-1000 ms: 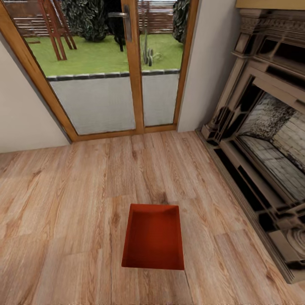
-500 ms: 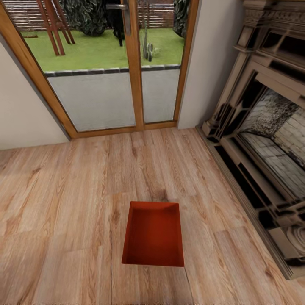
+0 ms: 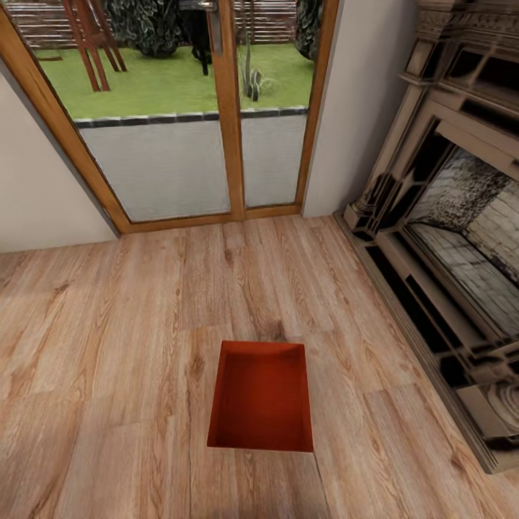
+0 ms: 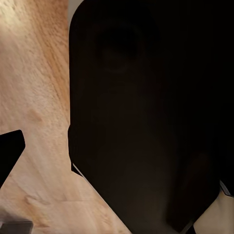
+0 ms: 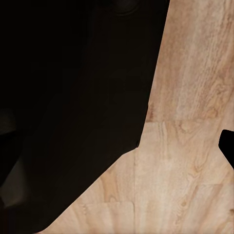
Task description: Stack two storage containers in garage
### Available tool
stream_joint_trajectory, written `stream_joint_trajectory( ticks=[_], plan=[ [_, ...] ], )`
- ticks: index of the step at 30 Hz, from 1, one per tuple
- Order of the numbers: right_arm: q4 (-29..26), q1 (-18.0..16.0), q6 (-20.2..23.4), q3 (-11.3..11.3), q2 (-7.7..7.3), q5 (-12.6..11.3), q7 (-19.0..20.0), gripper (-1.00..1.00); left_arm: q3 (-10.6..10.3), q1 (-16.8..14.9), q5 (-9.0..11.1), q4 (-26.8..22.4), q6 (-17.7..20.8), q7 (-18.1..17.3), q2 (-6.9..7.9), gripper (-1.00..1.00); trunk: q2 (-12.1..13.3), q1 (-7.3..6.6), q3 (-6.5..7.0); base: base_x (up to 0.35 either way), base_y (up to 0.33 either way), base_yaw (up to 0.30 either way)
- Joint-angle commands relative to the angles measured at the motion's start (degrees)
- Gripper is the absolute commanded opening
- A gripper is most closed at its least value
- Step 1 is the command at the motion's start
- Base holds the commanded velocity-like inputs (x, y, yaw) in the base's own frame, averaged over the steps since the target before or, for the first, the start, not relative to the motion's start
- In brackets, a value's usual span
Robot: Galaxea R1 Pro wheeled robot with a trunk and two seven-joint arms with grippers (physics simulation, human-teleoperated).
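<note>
One storage container, a red-orange open bin with nothing inside, stands on the living room's light wood-plank floor, low in the middle of the head view. In the left wrist view a dark fingertip sits at the picture's edge over wood planks, far from the middle. The right wrist view likewise has a dark fingertip at its edge above the planks. Both grippers stand open with nothing held. A dark part of the robot's body hides much of both wrist views.
Wood-framed glass garden doors stand straight ahead beyond the container, with white wall on both sides. A brick fireplace with a beige-grey carved surround runs along the right. Wood floor lies open to the left of the container.
The whole head view has shifted slightly, so the camera moved. The container sits on the same planks as before.
</note>
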Motion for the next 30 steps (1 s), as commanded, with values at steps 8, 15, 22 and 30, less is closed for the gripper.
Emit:
stream_joint_trajectory(
  ticks=[8, 15, 22, 30],
  plan=[
    [0.18, -0.04, -0.22, 0.48, 0.06, -0.41, -0.02, 1.00, -0.06, -0.01, 0.60, -0.05, 0.25, -0.22, 0.02, 1.00, -0.02, 0.00, -0.04, 0.000, 0.000, 0.000],
    [0.18, -0.06, -0.22, 0.48, 0.11, -0.41, 0.19, 1.00, -0.06, -0.01, 0.60, -0.04, 0.25, -0.22, 0.02, 1.00, -0.02, 0.00, -0.13, 0.000, 0.000, 0.000],
    [0.18, -0.06, -0.22, 0.48, 0.06, -0.41, 0.15, 1.00, -0.06, -0.01, 0.60, -0.04, 0.25, -0.22, 0.02, 1.00, -0.02, 0.00, -0.70, 0.000, 0.000, 0.000],
    [0.18, -0.08, -0.22, 0.48, 0.06, -0.41, 0.12, 1.00, -0.06, -0.01, 0.60, -0.04, 0.23, -0.22, 0.02, 1.00, -0.02, 0.00, -1.44, 0.000, 0.000, 0.000]
  ],
)
